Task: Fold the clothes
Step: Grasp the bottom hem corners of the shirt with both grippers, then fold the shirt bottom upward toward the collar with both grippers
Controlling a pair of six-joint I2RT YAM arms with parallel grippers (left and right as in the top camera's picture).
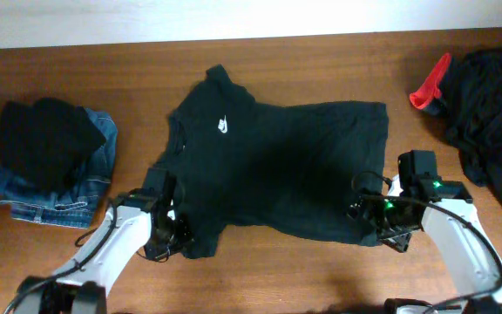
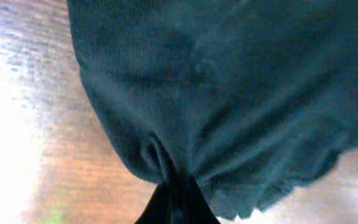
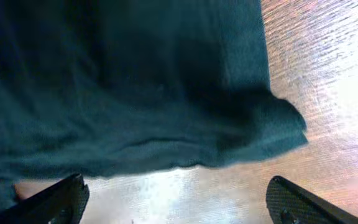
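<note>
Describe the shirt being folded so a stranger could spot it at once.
Start at the wooden table: a stack of folded jeans sits at one end and a crumpled dark heap with a red piece at the other. Between them, in the middle, lies the dark T-shirt. It alone is spread out flat, and it carries a small white logo on the chest.

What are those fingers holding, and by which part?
The left fingers pinch the T-shirt at its near sleeve edge; the right fingers are open, holding nothing.
</note>
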